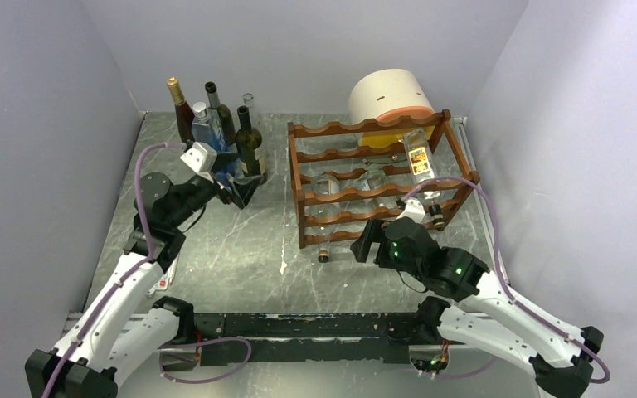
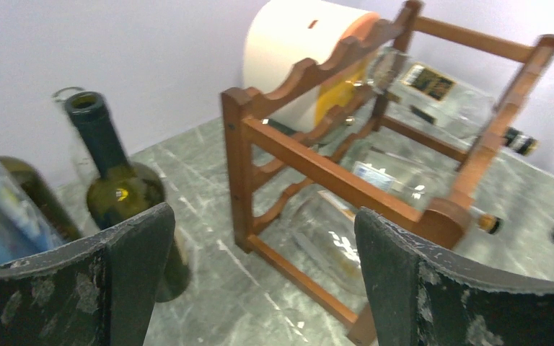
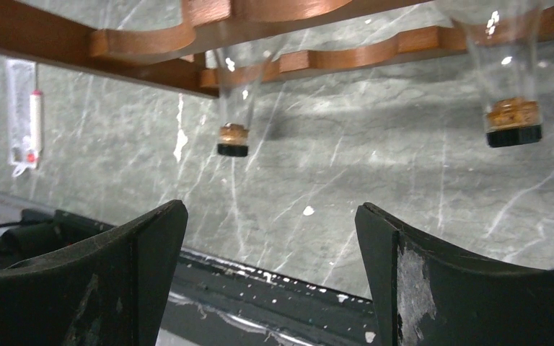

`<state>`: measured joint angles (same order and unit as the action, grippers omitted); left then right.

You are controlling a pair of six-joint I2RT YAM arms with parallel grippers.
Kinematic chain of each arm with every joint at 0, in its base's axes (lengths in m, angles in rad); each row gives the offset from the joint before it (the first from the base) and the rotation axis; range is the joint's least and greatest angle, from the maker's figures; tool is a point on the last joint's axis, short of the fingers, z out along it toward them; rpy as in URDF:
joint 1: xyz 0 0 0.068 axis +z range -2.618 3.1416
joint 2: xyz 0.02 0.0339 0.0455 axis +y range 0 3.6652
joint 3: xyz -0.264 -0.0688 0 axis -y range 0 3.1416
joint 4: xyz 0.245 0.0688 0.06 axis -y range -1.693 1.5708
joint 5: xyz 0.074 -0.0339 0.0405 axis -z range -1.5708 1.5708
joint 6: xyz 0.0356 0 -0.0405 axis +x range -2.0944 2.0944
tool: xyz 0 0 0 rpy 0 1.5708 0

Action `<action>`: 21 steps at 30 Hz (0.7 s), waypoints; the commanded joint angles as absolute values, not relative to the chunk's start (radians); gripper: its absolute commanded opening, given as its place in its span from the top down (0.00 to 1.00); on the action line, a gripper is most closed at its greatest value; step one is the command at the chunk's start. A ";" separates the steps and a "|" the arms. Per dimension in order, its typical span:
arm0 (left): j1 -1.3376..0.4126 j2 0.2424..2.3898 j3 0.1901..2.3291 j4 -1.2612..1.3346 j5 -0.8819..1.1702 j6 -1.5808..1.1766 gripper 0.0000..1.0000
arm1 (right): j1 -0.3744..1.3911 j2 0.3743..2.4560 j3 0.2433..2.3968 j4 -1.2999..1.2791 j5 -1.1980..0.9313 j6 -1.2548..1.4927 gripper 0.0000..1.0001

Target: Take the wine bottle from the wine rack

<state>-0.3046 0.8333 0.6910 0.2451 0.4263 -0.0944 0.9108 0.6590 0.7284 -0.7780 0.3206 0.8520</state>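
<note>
The reddish-brown wine rack [image 1: 357,178] stands right of the table's middle, and several clear wine bottles lie in it. One labelled bottle [image 1: 419,156] rests tilted on the top right tier. Another bottle's neck [image 1: 325,249] pokes out at the bottom front. My right gripper [image 1: 369,240] is open just in front of the rack's lower tier. In its wrist view two capped necks [image 3: 232,140] [image 3: 513,124] hang above the open right gripper [image 3: 270,216]. My left gripper [image 1: 245,189] is open and empty beside the standing bottles. Its wrist view faces the rack [image 2: 310,162] between the spread fingers [image 2: 133,274].
A cluster of standing bottles [image 1: 216,124] fills the back left corner, and a dark green one [image 2: 119,191] is close to my left finger. A white-and-orange cylinder [image 1: 390,95] sits behind the rack. Walls close in on three sides. A black rail [image 1: 299,323] runs along the near edge.
</note>
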 commanded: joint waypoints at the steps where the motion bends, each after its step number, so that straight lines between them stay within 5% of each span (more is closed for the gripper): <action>1: -0.299 0.818 0.708 0.235 0.662 -0.206 0.03 | 0.907 0.665 0.745 -0.762 0.456 0.859 0.08; 8: -0.308 0.865 0.612 0.482 0.953 -0.476 0.02 | 0.888 0.597 0.774 -0.777 0.544 0.892 0.07; 21: -0.614 1.029 0.758 0.183 0.595 -0.329 0.05 | 0.872 0.670 0.837 -0.752 0.589 0.844 0.05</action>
